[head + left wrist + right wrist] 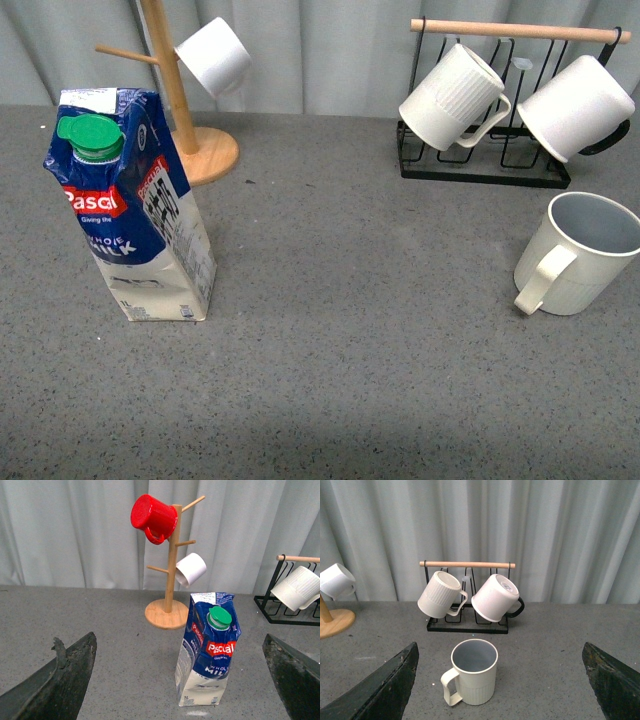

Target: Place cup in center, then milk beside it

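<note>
1 cup (580,255) is sitting upright on table (350,350) right, 1 milk (130,210) standing left, well apart. Behind: rack (480,165) hanging 2 white mugs (455,95), tree (185,120) carrying 2: red mug (150,515), small white mug (213,55). Left gripper (178,640) and right gripper (500,645) are gaping wide.

The milk (135,215) stands upright on the surface (350,330) at the left. The cup (580,255) stands upright at the far right, well apart from it, its handle turned toward the front and left. Just behind the milk rises a mug tree (175,100) with a tree mug (213,55) hung on a peg. Behind the cup sits a rack (485,170), where a left rack mug (452,97) and a right rack mug (575,107) hang side by side.
</note>
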Controlling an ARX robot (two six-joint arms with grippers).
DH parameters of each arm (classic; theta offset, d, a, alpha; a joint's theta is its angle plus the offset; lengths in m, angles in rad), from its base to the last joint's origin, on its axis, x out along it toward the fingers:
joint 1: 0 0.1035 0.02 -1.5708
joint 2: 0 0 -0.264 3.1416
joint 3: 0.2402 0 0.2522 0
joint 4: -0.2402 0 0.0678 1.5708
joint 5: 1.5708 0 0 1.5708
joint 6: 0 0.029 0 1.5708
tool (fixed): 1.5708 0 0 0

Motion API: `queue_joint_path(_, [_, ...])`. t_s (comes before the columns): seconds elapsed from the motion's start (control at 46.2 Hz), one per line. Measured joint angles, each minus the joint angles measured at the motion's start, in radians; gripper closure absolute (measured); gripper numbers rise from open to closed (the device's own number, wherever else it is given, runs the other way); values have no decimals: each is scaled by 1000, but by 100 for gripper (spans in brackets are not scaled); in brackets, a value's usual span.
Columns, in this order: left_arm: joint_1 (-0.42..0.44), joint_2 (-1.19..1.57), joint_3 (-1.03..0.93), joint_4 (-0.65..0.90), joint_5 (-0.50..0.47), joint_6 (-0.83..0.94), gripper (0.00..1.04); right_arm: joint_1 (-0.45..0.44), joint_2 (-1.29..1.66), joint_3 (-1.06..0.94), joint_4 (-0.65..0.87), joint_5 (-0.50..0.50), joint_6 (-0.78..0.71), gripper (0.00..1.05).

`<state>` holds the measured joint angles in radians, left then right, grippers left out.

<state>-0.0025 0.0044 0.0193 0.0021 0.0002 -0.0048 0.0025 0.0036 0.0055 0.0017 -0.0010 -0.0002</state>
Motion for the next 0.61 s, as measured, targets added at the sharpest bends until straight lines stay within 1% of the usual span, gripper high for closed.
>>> queue_joint_path(0.606, [0, 0, 0, 0, 0, 0, 6, 0, 0, 0, 0, 0, 0, 9])
